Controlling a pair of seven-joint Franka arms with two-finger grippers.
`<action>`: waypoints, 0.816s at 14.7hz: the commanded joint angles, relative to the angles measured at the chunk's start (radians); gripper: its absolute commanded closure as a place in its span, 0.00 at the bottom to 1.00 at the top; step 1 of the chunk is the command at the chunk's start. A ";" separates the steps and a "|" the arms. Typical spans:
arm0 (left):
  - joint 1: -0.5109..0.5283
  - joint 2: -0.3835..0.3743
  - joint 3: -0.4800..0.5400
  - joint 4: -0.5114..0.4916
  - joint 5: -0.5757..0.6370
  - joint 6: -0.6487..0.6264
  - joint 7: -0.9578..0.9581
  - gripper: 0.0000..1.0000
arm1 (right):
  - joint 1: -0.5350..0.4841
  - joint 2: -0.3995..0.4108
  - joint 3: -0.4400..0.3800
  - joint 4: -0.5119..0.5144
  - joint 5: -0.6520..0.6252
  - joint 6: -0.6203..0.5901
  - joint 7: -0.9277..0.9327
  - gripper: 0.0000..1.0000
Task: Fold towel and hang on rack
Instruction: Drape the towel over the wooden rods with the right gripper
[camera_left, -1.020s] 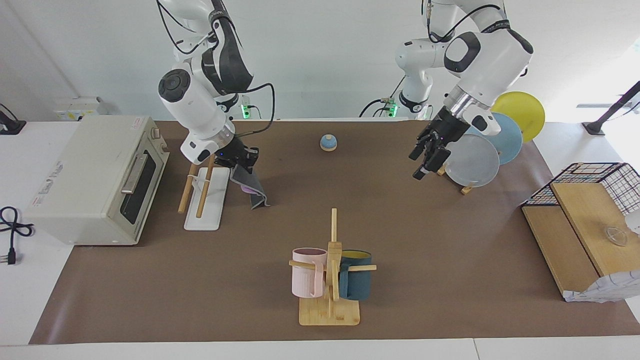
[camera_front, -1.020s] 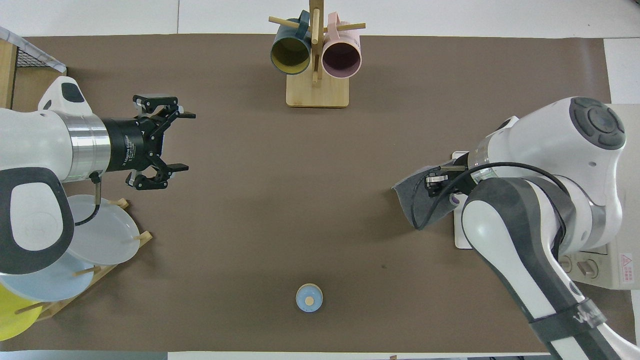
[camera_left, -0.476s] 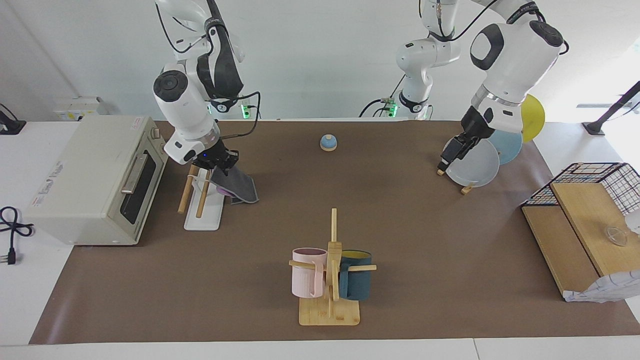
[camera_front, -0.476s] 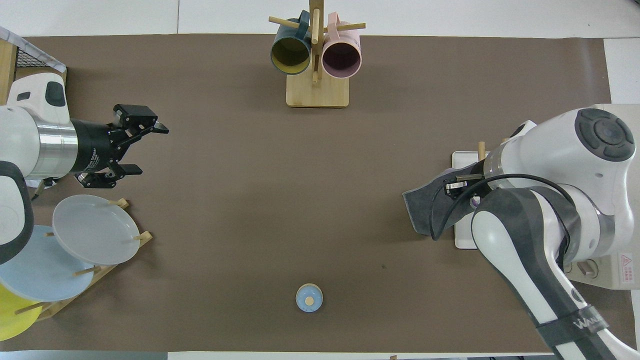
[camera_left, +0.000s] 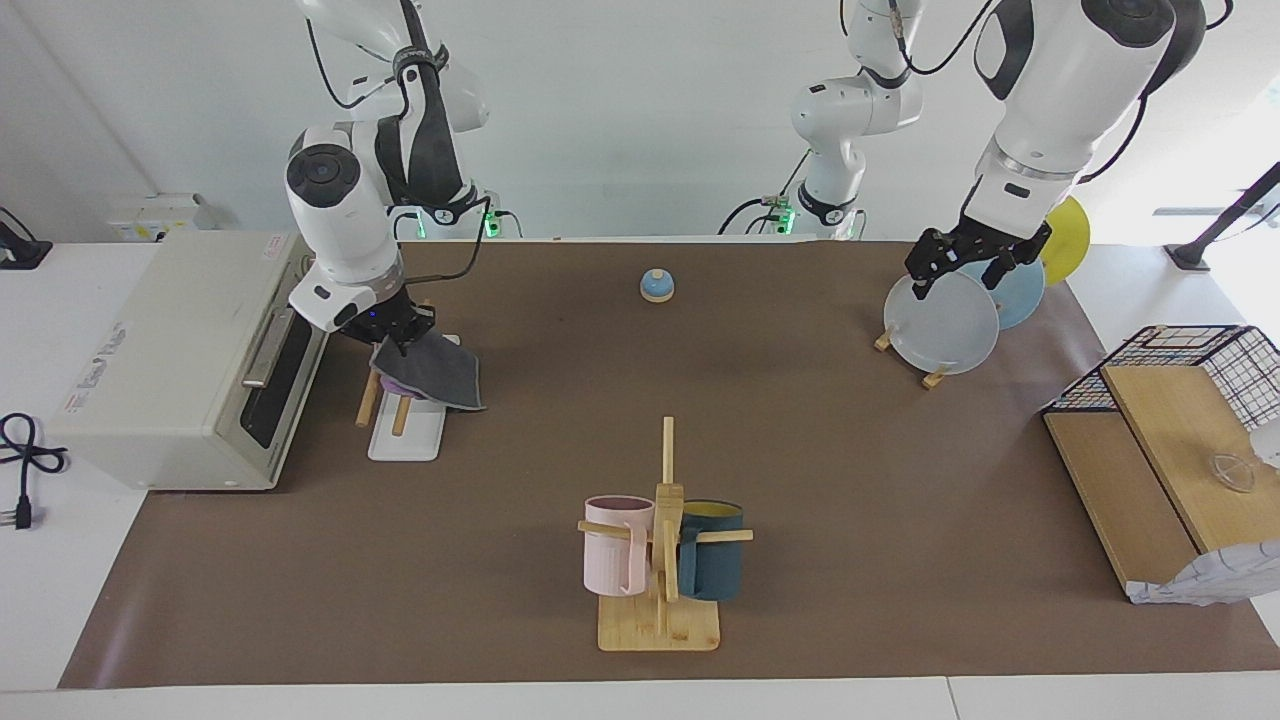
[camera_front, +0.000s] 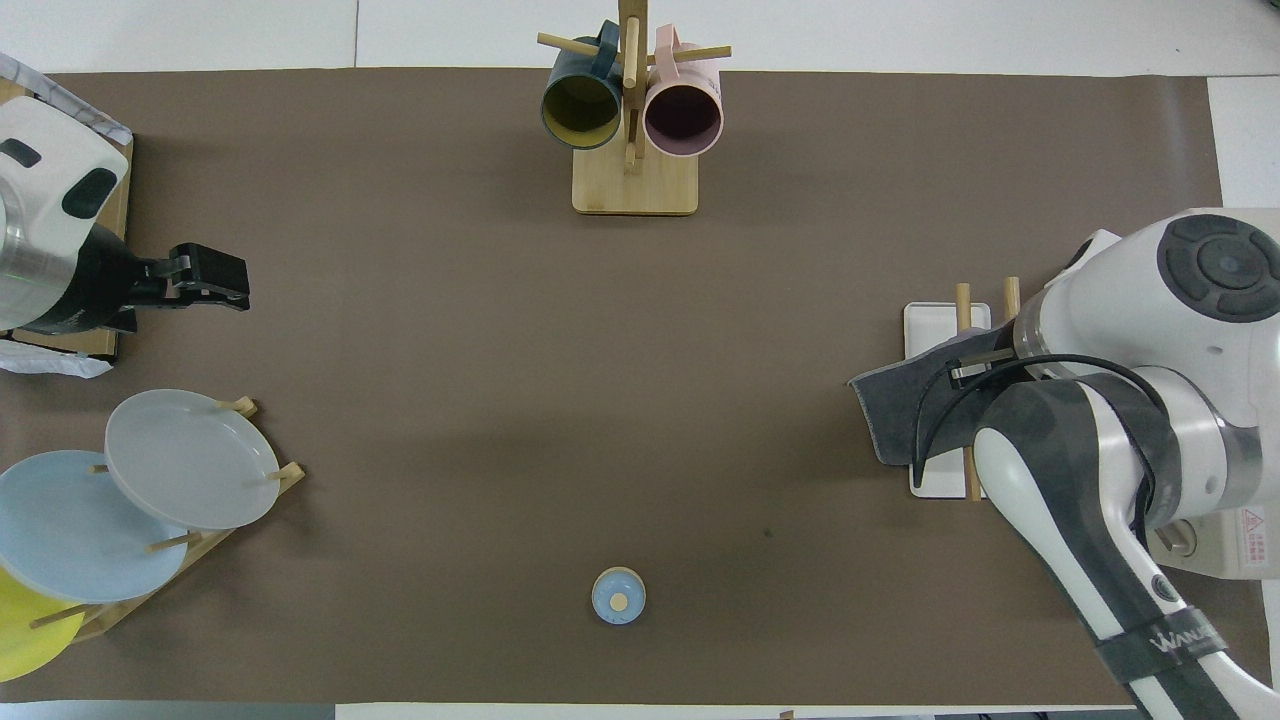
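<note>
My right gripper is shut on the towel, dark grey face up with a purple edge showing underneath. It holds the towel over the rack, whose two wooden rods stick out from under the cloth. I cannot tell whether the cloth rests on the rods. In the overhead view the towel covers the middle of the rack, and the right arm hides most of its gripper. My left gripper is open and empty, raised over the table beside the plate stand; it also shows in the overhead view.
A toaster oven stands beside the rack at the right arm's end. A mug tree with pink and blue cups stands mid-table. A small blue bell sits near the robots. Plates and a wire basket are at the left arm's end.
My right gripper carried the towel sideways from beside the rack to over its rods. My left arm moved sideways and up, toward the wire basket.
</note>
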 joint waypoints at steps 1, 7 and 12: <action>-0.080 0.031 0.088 0.053 0.015 -0.063 0.121 0.00 | -0.010 -0.010 0.010 0.030 -0.056 -0.043 -0.024 1.00; -0.074 -0.007 0.116 -0.035 -0.108 -0.005 0.115 0.00 | -0.002 -0.016 0.012 0.058 -0.139 -0.058 -0.093 1.00; -0.088 -0.001 0.130 -0.030 -0.121 0.003 0.100 0.00 | -0.013 -0.019 0.010 0.054 -0.151 -0.058 -0.110 1.00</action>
